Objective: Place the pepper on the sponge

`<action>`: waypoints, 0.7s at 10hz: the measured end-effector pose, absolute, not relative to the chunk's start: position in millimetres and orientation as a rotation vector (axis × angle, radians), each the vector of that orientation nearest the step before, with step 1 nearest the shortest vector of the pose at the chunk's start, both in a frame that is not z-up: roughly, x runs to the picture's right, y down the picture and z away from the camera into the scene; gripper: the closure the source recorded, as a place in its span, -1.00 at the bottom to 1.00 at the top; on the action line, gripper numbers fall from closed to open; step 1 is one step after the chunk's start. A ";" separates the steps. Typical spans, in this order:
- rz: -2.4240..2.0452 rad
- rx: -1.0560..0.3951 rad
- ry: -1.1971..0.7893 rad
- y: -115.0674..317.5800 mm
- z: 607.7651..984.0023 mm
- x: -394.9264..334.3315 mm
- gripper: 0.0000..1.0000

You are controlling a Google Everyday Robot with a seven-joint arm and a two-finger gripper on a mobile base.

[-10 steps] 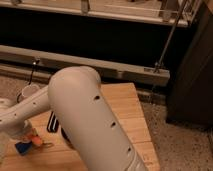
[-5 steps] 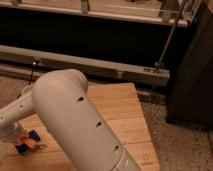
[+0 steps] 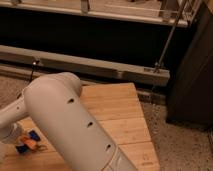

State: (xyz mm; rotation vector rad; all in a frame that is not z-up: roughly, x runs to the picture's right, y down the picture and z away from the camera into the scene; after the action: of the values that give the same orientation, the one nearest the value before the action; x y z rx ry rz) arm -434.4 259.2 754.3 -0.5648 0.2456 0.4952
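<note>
orange pepper [image 3: 31,144] sits at the near left of the wooden bench [image 3: 120,107], with the blue sponge [image 3: 34,135] showing on both its far and near sides. it therefore appears to lie across the sponge's top, as the task wants, though how well it is supported is too small to tell. the end effector [image 3: 14,137] hangs low just left of the pair, partly behind the big white arm [image 3: 75,125]; it is nearly closed, but i cannot tell whether it grips the pepper, so this fits a pepper being set down or one already let go.
</note>
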 end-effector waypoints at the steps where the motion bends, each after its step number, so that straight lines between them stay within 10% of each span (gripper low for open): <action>1: 0.494 -0.563 0.254 259.7 755.5 -434.2 0.70; 7: 0.501 -0.550 0.268 255.1 755.3 -432.0 -0.47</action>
State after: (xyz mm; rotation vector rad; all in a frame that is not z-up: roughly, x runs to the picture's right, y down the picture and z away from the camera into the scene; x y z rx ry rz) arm -432.0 255.1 755.3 -0.5500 0.2683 0.5010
